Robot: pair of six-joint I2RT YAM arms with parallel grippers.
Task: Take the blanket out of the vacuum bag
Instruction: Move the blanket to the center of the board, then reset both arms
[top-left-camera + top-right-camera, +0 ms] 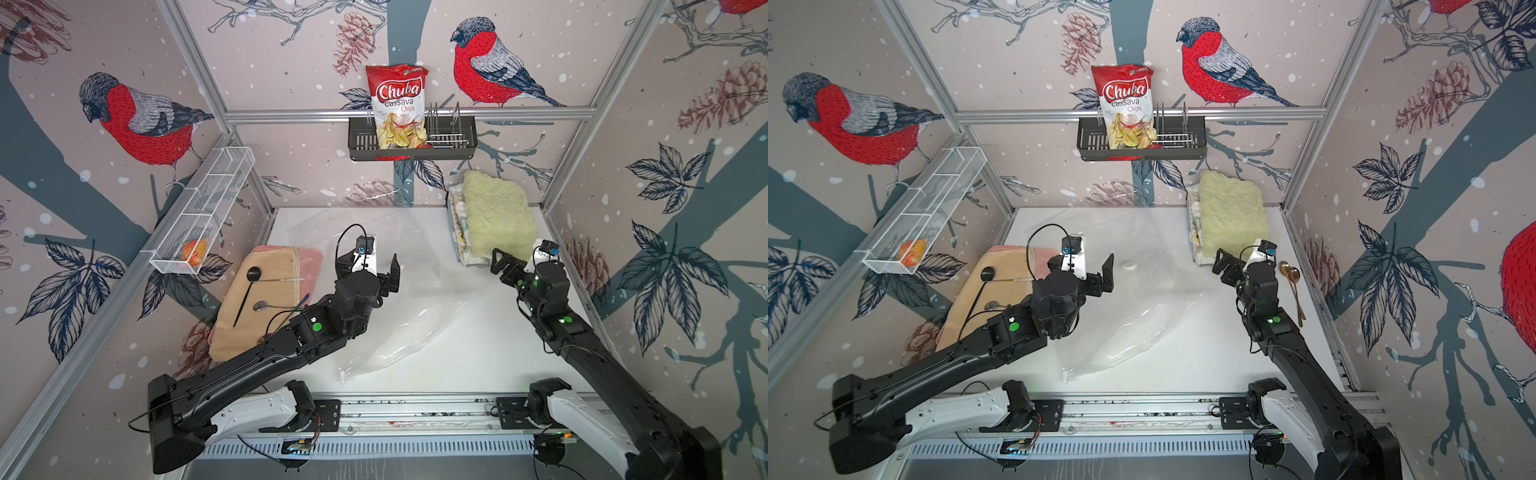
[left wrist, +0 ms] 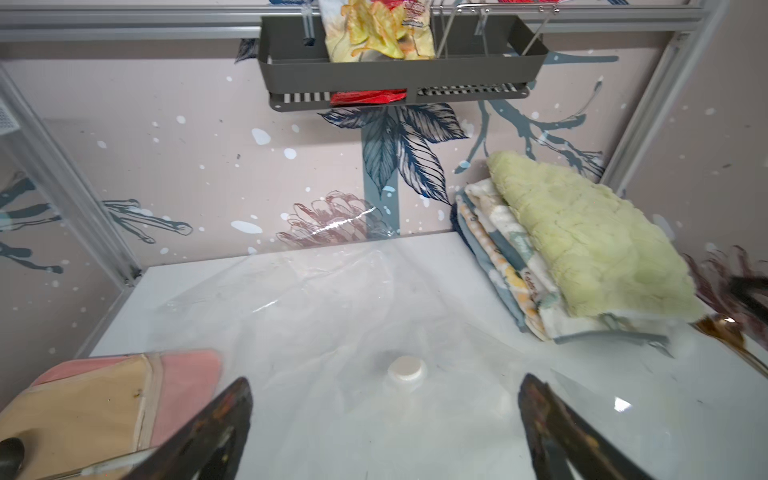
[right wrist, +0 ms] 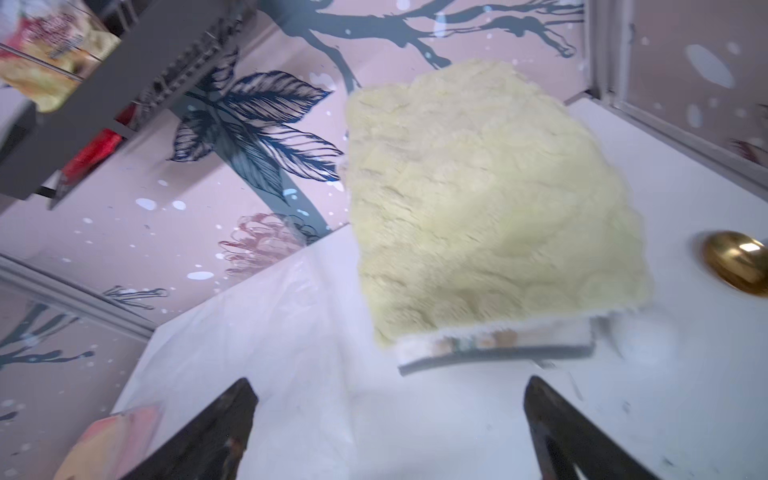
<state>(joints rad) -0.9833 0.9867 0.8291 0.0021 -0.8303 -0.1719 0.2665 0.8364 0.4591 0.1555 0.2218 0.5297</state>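
Near the far right corner of the white tabletop [image 1: 478, 357] sits the folded fluffy yellow-green blanket [image 1: 496, 216], out of the flat clear plastic vacuum bag [image 1: 415, 328] in the middle. My left gripper [image 1: 372, 270] and right gripper [image 1: 515, 262] are wide open, holding nothing.

White table [image 1: 478, 353]: vacuum bag [image 1: 399, 332], blanket [image 1: 496, 216], cutting boards, seemingly 2 spoons [image 1: 1292, 286].

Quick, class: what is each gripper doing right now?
Left gripper: open, holding nothing, above the vacuum bag.
Right gripper: open, holding nothing, near the folded blanket.
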